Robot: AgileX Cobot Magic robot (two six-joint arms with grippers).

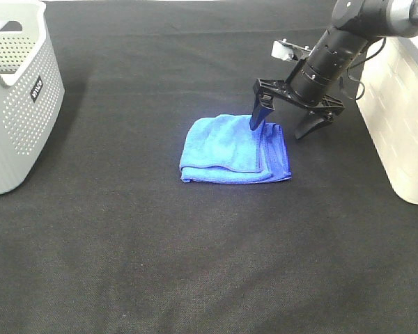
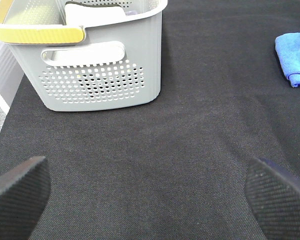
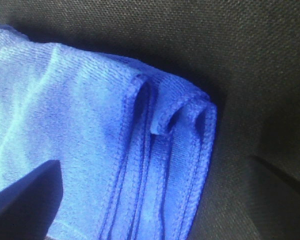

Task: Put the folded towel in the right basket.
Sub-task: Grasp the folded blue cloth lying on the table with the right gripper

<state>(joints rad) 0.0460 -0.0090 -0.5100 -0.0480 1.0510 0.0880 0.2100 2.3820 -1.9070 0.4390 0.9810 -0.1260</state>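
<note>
The folded blue towel (image 1: 233, 151) lies flat on the black table in the middle of the high view. My right gripper (image 1: 284, 129) is open and straddles the towel's far right corner, with one finger (image 1: 260, 113) on the towel and the other just off its right edge. The right wrist view shows the towel's layered edge (image 3: 155, 165) between the two open fingertips. The right basket (image 1: 403, 118) is white and stands at the right edge. My left gripper (image 2: 150, 197) is open and empty over bare table, with the towel's corner (image 2: 296, 57) far off.
A grey perforated basket (image 1: 14, 97) stands at the left edge; in the left wrist view (image 2: 97, 75) it has a yellow rim and holds something white. The table is covered in black cloth (image 1: 195, 264).
</note>
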